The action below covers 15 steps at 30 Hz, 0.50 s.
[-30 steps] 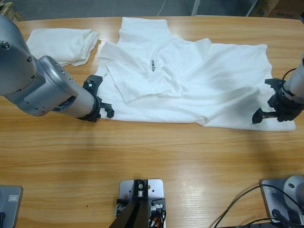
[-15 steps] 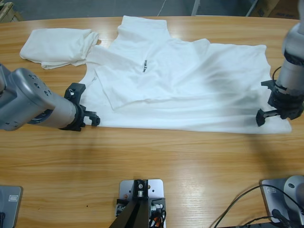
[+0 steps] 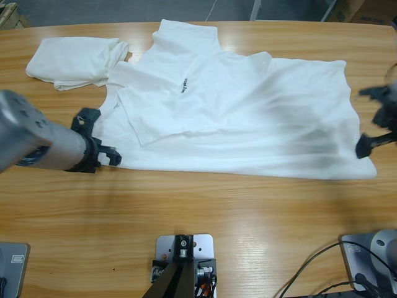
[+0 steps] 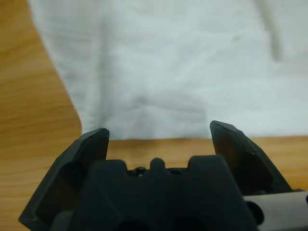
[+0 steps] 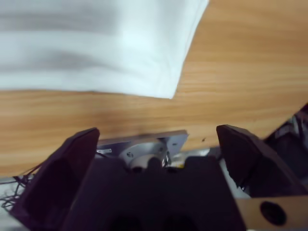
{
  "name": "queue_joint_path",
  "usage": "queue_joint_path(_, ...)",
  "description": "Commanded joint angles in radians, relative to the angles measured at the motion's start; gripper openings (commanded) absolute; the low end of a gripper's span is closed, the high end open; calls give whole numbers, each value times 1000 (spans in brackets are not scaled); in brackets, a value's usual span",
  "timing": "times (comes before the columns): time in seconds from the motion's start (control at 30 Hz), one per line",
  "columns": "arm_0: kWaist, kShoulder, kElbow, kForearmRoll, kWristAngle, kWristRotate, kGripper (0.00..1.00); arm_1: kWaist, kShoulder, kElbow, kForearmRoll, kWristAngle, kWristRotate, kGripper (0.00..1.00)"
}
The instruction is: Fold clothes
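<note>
The large T-shirt (image 3: 248, 118) lies spread across the far half of the wooden table (image 3: 205, 205), chest lettering (image 3: 182, 86) up, one part folded over on its left portion, its hem side running out toward the right. A second, smaller T-shirt (image 3: 74, 60) lies folded in a flat bundle at the table's far left corner, touching or just beside the big one's shoulder. Down at the left, the left gripper (image 3: 99, 138) comes in low from the left edge on its silver forearm (image 3: 37, 146), jaws spread wide, tips just at the shirt's near-left edge. The left wrist view confirms it: the white cloth (image 4: 183, 67) fills the upper picture, its corner edge sits right in front of the open jaws, with a strip of bare wood between, and nothing is pinched. Over on the right, the right gripper (image 3: 374, 122) hangs at the picture's edge, jaws apart, just beside the shirt's right edge and clear of it. In its wrist view the shirt's corner (image 5: 159, 72) lies ahead of the parted jaws, bare wood between them, and nothing is held.
</note>
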Motion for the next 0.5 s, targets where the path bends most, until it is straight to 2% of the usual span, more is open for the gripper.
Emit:
queue_joint_path(0.03, -4, -121, -43, 94, 19, -12, 839, 13, -238, 120, -139, 194, -97, 1000)
queue_joint_path(0.1, -4, -126, -40, 118, 20, -12, 839, 52, -260, 150, -174, 222, -96, 1000)
queue_joint_path(0.17, -4, -129, -42, 114, 29, 11, 839, 120, -283, 174, -223, 200, -95, 1000)
queue_joint_path(0.23, 0, -105, -54, 39, 35, 129, 839, 141, -294, 201, -259, 192, -95, 1000)
queue_joint_path(0.27, 10, -86, -62, -7, 24, 176, 824, 141, -294, 208, -264, 192, -92, 1000)
queue_joint_path(0.33, 57, -52, -122, -22, -39, 174, 699, 141, -292, 220, -268, 193, -88, 1000)
queue_joint_path(0.4, 121, -46, -165, -15, -72, 66, 656, 142, -291, 226, -272, 194, -83, 996)
queue_joint_path(0.43, 160, -47, -178, 2, -97, -60, 701, 142, -291, 229, -275, 194, -81, 996)
queue_joint_path(0.47, 191, -47, -181, 15, -119, -190, 810, 143, -290, 232, -279, 194, -80, 996)
queue_joint_path(0.5, 211, -40, -184, 16, -134, -287, 871, 143, -287, 234, -282, 195, -79, 996)
